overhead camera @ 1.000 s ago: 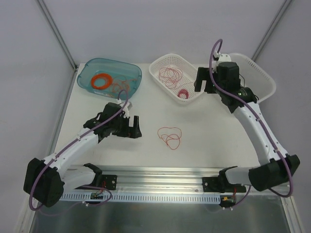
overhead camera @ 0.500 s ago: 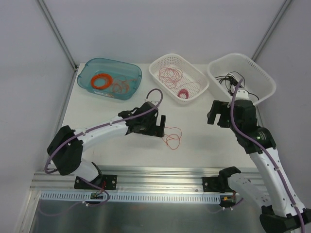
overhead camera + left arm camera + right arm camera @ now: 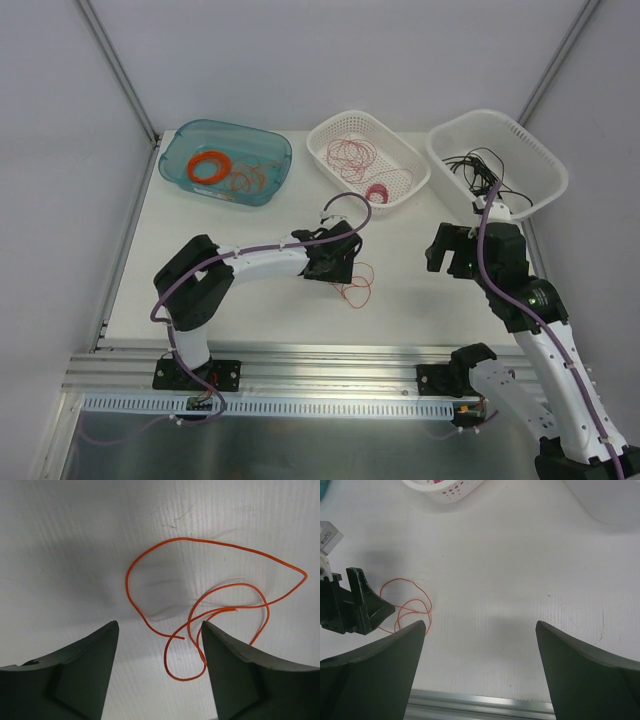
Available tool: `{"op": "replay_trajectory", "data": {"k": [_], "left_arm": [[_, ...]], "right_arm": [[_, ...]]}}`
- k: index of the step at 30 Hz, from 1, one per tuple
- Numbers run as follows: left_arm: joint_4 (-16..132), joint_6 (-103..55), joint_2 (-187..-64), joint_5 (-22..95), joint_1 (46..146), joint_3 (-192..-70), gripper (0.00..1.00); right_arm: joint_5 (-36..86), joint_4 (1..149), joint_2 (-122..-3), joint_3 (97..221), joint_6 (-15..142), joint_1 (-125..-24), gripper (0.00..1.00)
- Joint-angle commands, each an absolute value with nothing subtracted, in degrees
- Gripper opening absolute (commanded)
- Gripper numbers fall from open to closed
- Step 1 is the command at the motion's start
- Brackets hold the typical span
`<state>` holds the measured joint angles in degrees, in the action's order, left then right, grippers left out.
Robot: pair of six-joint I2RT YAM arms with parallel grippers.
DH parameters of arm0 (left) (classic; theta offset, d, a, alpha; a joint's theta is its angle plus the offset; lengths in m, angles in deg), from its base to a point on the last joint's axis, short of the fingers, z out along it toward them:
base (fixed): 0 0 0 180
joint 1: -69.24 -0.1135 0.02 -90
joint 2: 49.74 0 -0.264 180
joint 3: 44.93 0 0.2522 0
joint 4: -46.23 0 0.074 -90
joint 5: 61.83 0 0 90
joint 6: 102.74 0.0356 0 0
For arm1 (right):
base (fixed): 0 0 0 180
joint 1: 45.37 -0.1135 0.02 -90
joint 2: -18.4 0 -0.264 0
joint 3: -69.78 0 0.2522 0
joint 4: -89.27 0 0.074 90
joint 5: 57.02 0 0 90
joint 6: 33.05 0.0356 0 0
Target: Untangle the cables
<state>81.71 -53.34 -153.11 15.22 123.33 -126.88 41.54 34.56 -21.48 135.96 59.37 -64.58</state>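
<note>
Thin orange wire (image 3: 215, 611), curled loose on the table (image 3: 60, 540) beneath the parted fingers of the left gripper (image 3: 160, 625) (right gripper (image 3: 480, 624) also agape, well apart): featherlight, springy, probably best pinched where strands cross.

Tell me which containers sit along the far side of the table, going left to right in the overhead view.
The teal tub with orange cables → small white basket with red cables → large white basket with black cables.
</note>
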Motion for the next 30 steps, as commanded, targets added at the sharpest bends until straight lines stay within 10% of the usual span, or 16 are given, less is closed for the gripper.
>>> {"op": "replay_trajectory", "data": {"k": [1, 13, 30], "left_arm": [[83.1, -55.0, -155.6, 11.5, 124.1, -129.4, 0.64], [85.9, -54.7, -154.5, 7.9, 124.3, -126.4, 0.02], [91.5, -39.0, -131.3, 8.8, 112.9, -136.0, 0.0]], "right_arm": [[41.0, 34.2, -19.6, 135.0, 58.8, -64.4, 0.97], [40.0, 34.7, -19.2, 133.3, 59.1, -64.3, 0.97], [40.0, 34.6, -20.1, 133.6, 59.2, -64.3, 0.97]]}}
